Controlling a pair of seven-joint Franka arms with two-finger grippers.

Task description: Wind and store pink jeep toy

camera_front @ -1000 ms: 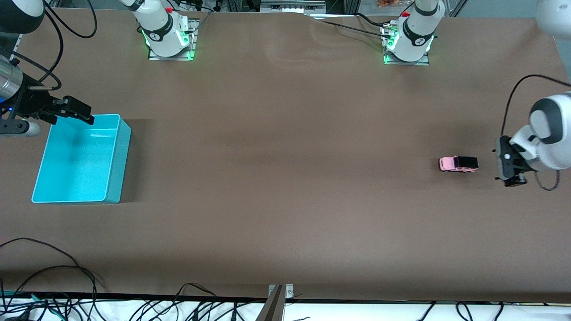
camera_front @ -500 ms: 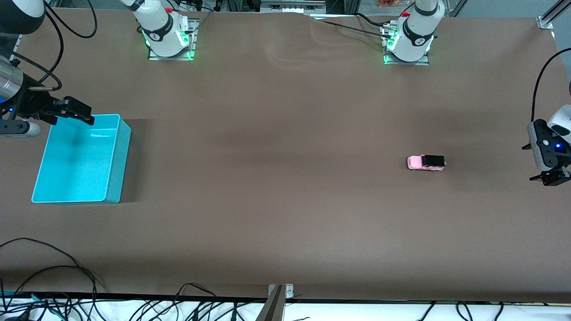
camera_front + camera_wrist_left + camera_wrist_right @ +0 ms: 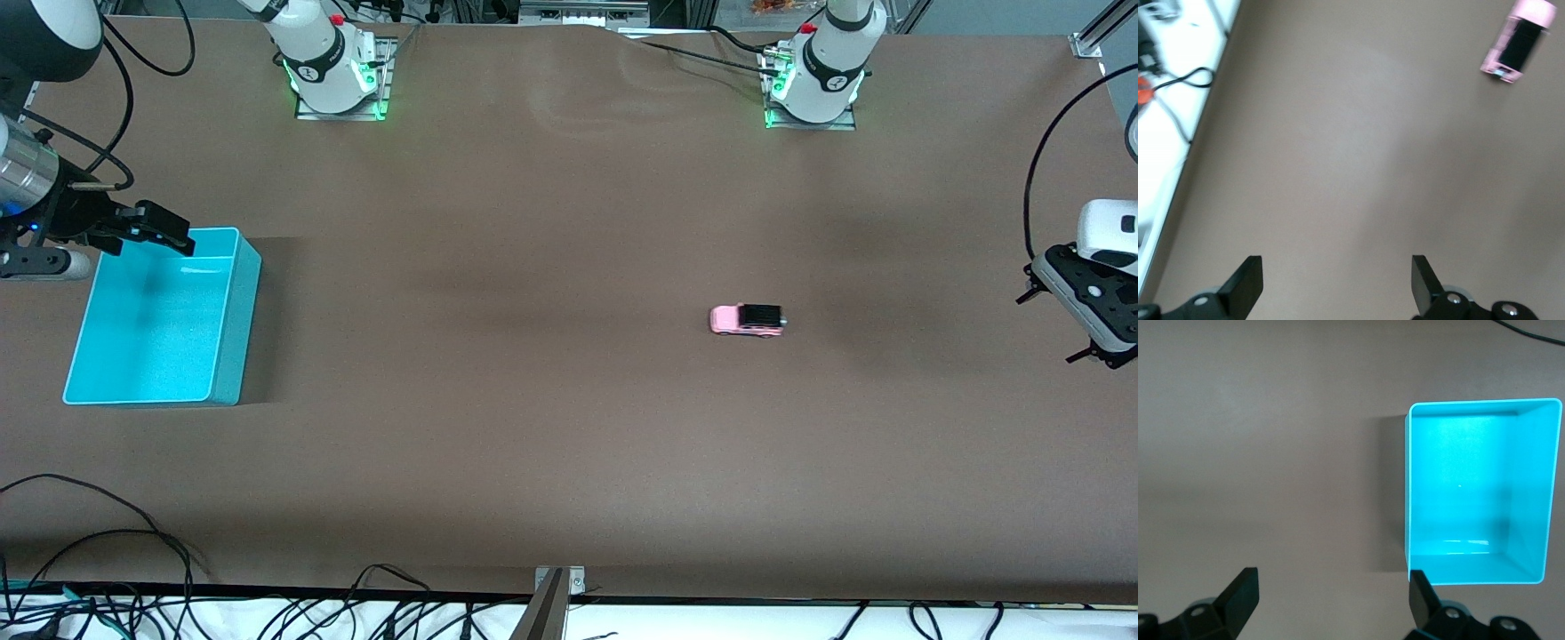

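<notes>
The jeep (image 3: 747, 320) stands on its wheels on the bare brown table (image 3: 551, 373), on the half toward the left arm's end, roughly midway between the edge where the arm bases stand and the edge nearest the front camera, with nothing touching it. Its pink nose points toward the right arm's end and its black rear toward the left arm's end. In the left wrist view the jeep (image 3: 1517, 41) shows its black roof, well apart from that arm's fingers (image 3: 1248, 283). The left gripper (image 3: 1086, 336) hangs in the air over the table's edge at the left arm's end, clear of the jeep, its fingers spread wide with only bare tabletop between them. The bin (image 3: 233, 320), turquoise and open-topped, sits on the table close to the right arm's end, well apart from the jeep; the right wrist view looks straight down into the bin (image 3: 1408, 493) and shows only its bare floor. The right gripper (image 3: 167, 231) hovers over the bin's corner nearest the bases, its fingers also apart and holding nothing. Black cables (image 3: 107, 551) trail along the table's edge nearest the front camera
</notes>
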